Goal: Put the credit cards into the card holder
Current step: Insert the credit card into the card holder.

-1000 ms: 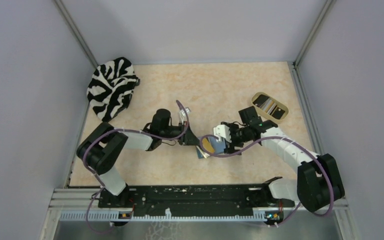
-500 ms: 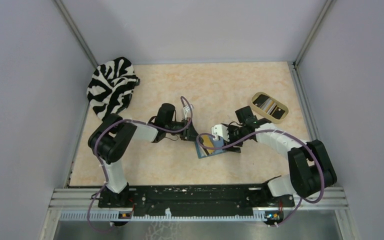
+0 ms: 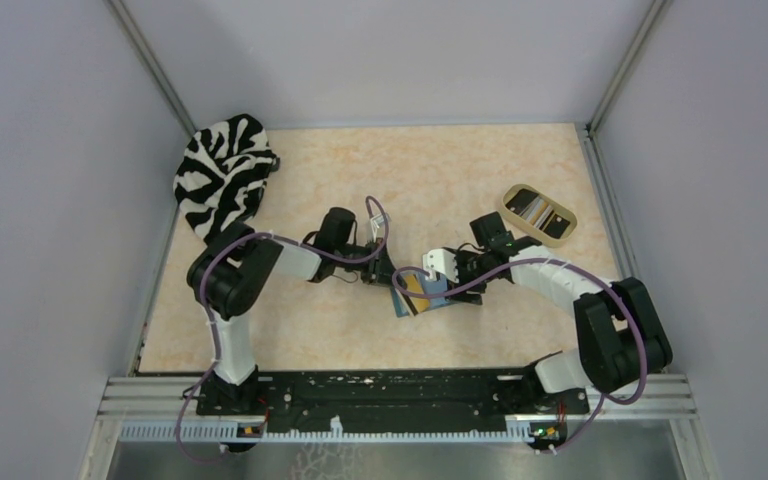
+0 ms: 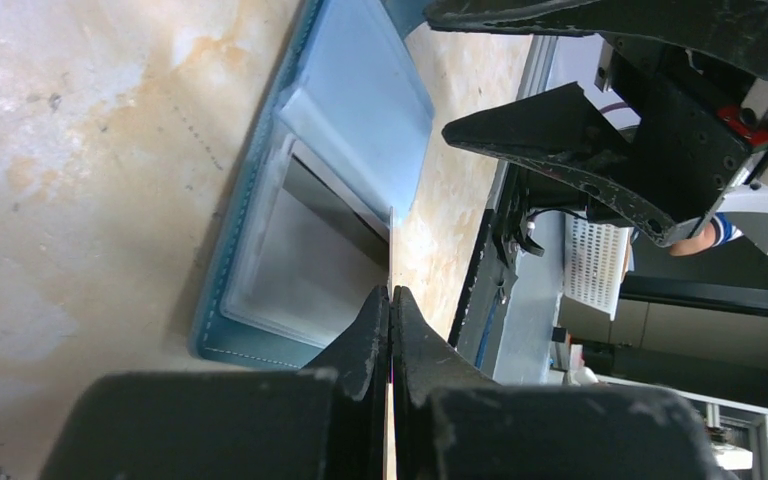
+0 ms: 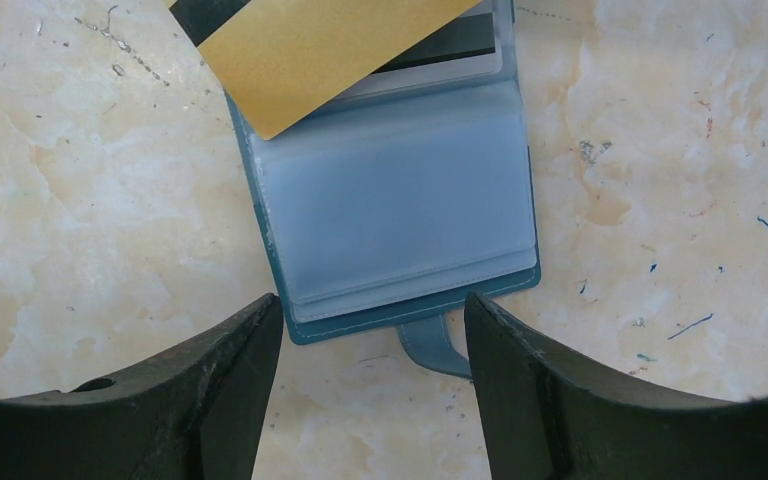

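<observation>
From the top view, the card holder (image 3: pixel 430 297) lies open on the tabletop (image 3: pixel 460 170), roughly midway between the two arms. Its long axis runs about left to right, slightly tilted. A gold credit card (image 3: pixel 414 287) is held slanted over its left half. More credit cards (image 3: pixel 536 212) sit in a beige tray (image 3: pixel 508 202) well to the right, and a zebra cloth (image 3: pixel 222 172) lies at the far left.

In the left wrist view, the left jaws are pinched shut on a thin card seen edge-on, just beside the card holder (image 4: pixel 355 140) and its pale blue pockets.

In the right wrist view, the right jaws stand wide open, their fingers (image 5: pixel 225 390) flanking the holder's snap tab (image 5: pixel 435 350), which points toward them; they grip nothing. The gold credit card (image 5: pixel 330 50) shows a plain face with a dark stripe and no writing that can be read.
</observation>
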